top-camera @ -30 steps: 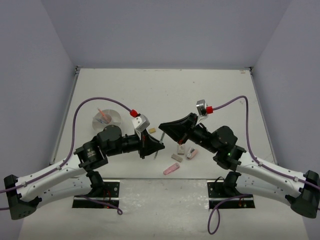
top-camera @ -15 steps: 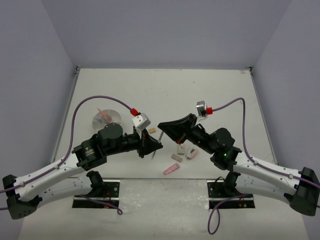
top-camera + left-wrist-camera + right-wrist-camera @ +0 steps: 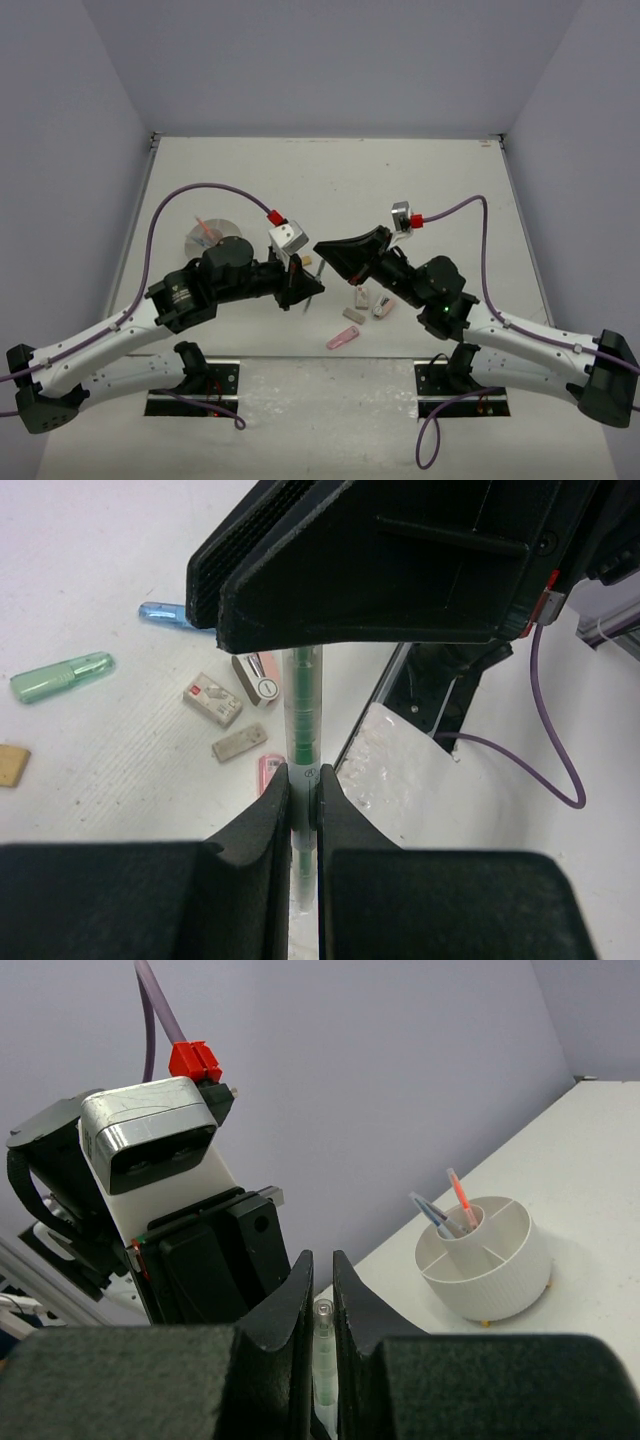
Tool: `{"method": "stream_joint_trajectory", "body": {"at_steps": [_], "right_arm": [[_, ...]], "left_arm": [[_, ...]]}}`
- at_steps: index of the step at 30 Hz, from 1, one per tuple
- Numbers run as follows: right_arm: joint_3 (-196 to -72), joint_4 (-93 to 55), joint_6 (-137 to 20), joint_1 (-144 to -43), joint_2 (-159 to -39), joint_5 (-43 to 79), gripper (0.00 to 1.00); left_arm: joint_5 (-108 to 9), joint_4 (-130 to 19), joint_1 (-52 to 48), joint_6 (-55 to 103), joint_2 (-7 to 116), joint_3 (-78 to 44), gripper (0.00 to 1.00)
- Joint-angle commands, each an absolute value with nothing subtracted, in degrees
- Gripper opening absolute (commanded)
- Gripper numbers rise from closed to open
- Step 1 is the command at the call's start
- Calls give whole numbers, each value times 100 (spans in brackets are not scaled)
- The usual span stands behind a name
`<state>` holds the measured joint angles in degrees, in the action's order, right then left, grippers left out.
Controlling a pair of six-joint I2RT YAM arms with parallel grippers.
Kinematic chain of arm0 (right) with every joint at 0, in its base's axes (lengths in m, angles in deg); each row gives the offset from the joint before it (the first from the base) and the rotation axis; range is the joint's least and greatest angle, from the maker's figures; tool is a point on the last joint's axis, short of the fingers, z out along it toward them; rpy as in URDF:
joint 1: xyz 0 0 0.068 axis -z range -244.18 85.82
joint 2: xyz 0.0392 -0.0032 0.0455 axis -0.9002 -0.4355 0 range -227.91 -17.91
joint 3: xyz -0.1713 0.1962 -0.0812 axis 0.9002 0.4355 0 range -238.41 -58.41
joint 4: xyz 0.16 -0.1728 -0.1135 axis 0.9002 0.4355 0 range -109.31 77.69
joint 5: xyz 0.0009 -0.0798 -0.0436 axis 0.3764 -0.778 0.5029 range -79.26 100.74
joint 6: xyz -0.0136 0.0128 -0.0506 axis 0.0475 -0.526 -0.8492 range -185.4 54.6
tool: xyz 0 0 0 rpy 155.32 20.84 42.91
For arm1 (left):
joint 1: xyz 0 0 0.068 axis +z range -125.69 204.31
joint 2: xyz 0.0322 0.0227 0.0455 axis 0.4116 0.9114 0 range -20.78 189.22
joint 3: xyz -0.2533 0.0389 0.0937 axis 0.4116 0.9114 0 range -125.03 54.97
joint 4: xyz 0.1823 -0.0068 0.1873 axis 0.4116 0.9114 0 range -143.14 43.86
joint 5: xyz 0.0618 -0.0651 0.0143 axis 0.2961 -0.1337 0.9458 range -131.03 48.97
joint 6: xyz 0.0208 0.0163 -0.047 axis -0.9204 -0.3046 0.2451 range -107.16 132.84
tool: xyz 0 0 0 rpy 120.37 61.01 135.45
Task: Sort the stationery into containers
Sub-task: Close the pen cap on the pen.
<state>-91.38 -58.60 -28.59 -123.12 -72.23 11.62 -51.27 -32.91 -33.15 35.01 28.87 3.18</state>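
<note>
We count two pens [image 3: 452, 1208] standing in the round white holder [image 3: 497, 1278], left of frame. The left gripper [image 3: 304, 780] and right gripper [image 3: 323, 1272] both pinch one green pen [image 3: 303, 705] mid-frame. A green marker [image 3: 62, 676] and eraser blocks [image 3: 212, 700], mid-frame, remain unsorted.

Green pen [image 3: 303, 710] being held off table, pinched by both left gripper [image 3: 304, 785] and right gripper [image 3: 322, 1272]. Round white divided holder [image 3: 485, 1260] standing upright, orange pen [image 3: 461, 1198] and grey-blue pen [image 3: 430, 1212] leaning in its centre compartment. Green marker [image 3: 62, 677], blue marker [image 3: 165, 613], pink marker [image 3: 342, 338], tan eraser [image 3: 12, 765], grey eraser [image 3: 238, 745] and white eraser [image 3: 212, 699] lying loose on table [image 3: 400, 180].
</note>
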Motion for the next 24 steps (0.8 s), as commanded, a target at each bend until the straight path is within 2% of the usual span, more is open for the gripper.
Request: {"method": "stream_joint_trajectory", "body": {"at_steps": [1, 10, 18, 24], "right_arm": [[-9147, -3317, -3126, -12745, -7347, 2112, 0], [-10378, -2387, -3380, -12745, -7121, 2102, 0], [-10455, -2783, -3174, -12746, -7596, 2378, 0], [-10494, -2484, -3295, -12744, -7288, 1793, 0]], "left_arm": [[-4934, -6474, -3115, 3328, 2737, 202, 0], [-5024, -6946, -3115, 3606, 2921, 1066, 0], [-5135, -7058, -3115, 3639, 3373, 903, 0], [-4787, -6779, -3115, 3565, 3384, 838, 0]]}}
